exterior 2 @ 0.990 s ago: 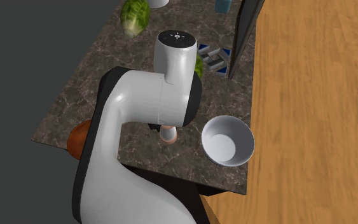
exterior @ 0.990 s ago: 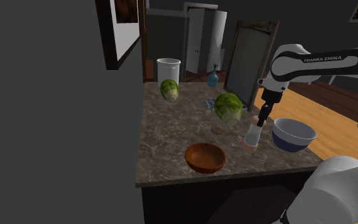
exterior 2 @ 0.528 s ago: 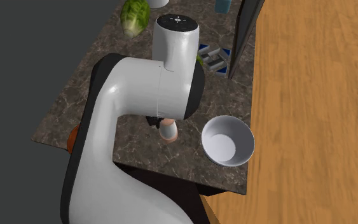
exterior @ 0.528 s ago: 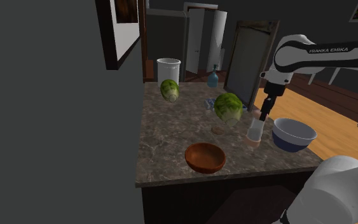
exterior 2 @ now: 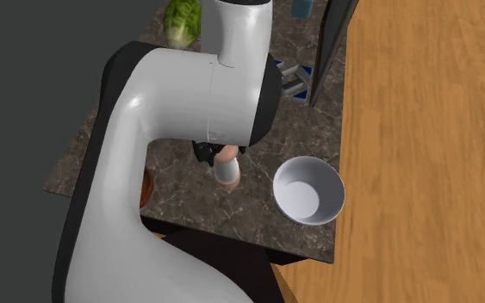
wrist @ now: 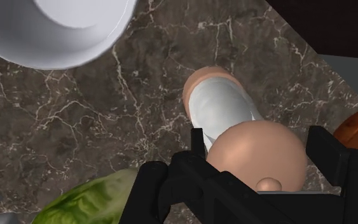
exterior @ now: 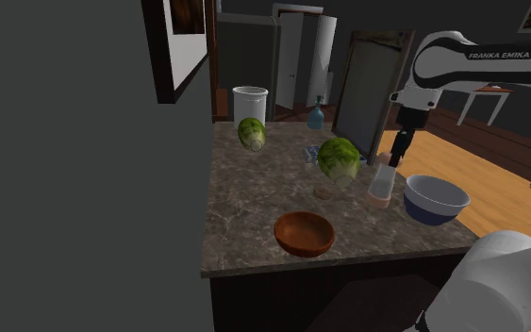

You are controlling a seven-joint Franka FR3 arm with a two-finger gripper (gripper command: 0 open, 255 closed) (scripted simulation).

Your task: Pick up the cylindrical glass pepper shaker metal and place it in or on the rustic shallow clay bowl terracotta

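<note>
Shoulder view, from its left: the shallow reddish-brown clay bowl (exterior: 304,233) sits near the front edge of the dark marble counter (exterior: 244,207), with nothing in it. Next comes the green lettuce head (exterior: 339,160). Then the cylindrical clear shaker with pinkish ends (exterior: 379,187), which has risen off the stone in the last second. It hangs from the black gripper (exterior: 389,170), whose fingers are clamped on its top end. Rightmost is the white bowl with a blue outside (exterior: 436,198). The lift looks done; the carry leftward to the clay bowl remains.
</note>
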